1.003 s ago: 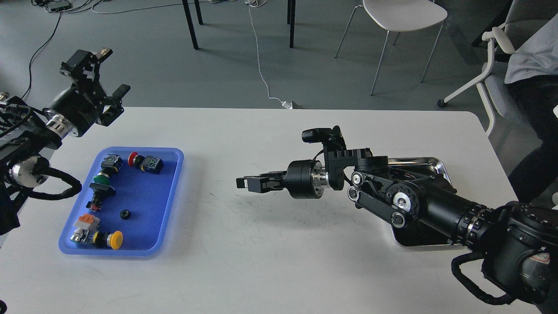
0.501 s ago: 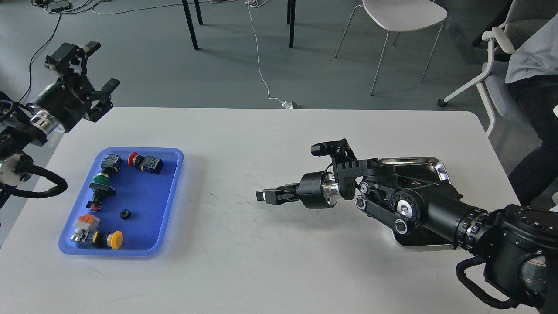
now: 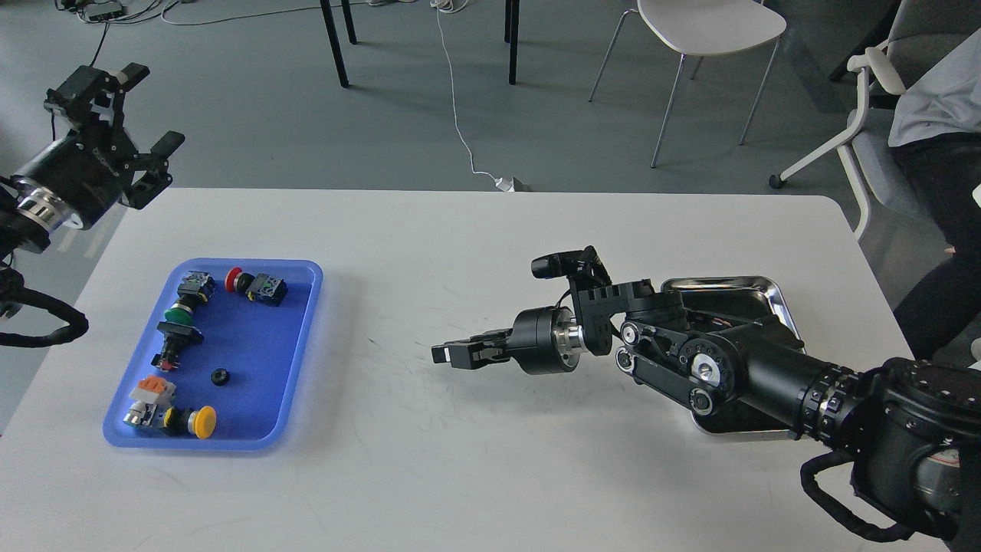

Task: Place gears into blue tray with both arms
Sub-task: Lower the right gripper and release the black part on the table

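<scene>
While the blue tray [image 3: 295, 360] is lying at the table's [image 3: 460, 460] nine o'clock side, one black ring gear [image 3: 221, 376] is being kept inside it among coloured push-button switches [image 3: 188, 420] — toward the tray's six o'clock half. The left gripper [image 3: 126, 115] is being held off the table at ten o'clock, fingers spread apart and empty. The right gripper [image 3: 451, 354] is being held mid-table, pointing to nine o'clock, fingers pressed together — the steel tray [image 3: 766, 287] is being partly hidden beneath its arm

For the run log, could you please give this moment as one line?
left gripper: open, raised | right gripper: over table | black ring gear: in rectangular blue plastic tray
</scene>
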Available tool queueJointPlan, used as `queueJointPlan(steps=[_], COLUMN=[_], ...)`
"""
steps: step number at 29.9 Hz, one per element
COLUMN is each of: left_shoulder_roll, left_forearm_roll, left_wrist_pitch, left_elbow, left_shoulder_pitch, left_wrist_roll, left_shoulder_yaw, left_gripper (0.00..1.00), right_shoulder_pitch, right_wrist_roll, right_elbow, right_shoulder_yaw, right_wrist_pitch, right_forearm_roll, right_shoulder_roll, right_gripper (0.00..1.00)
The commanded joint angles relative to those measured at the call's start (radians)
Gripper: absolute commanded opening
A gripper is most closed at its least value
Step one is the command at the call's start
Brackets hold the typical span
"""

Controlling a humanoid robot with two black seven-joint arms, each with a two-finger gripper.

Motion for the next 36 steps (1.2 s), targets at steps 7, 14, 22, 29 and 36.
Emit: queueJointPlan(steps=[7,14,22,29,36], left_shoulder_roll=[0.051,0.068,0.076,0.085,0.087], left_forearm_roll=[0.0,0.0,0.0,-0.002,-0.002], left_wrist_pitch=[0.001,0.001,0.003,0.003,0.003], left_elbow=[-0.038,-0.046,-0.058,-0.058,-0.058], left_shoulder_pitch=[-0.001,-0.001,-0.001,-0.001,-0.001], left_wrist_roll=[0.0,0.0,0.0,0.0,0.0], left_shoulder_yaw=[0.002,0.002,0.002,0.002,0.002], left_gripper=[0.99,0.99,0.99,0.99,0.99], right_shoulder_pitch=[0.0,-0.002,-0.002,-0.002,0.0], right_wrist_roll=[0.0,0.0,0.0,0.0,0.0], right_elbow=[0.005,-0.005,-0.01,-0.013,-0.021], right_shoulder_yaw=[-0.065,-0.071,-0.072,-0.069,-0.065], right_wrist_pitch=[0.007,0.006,0.001,-0.009,-0.014], right_forearm_roll=[0.0,-0.002,-0.002,0.0,0.001], right_shoulder_roll=[0.0,0.0,0.0,0.0,0.0], right_gripper=[0.02,0.08,0.24,0.39,0.43])
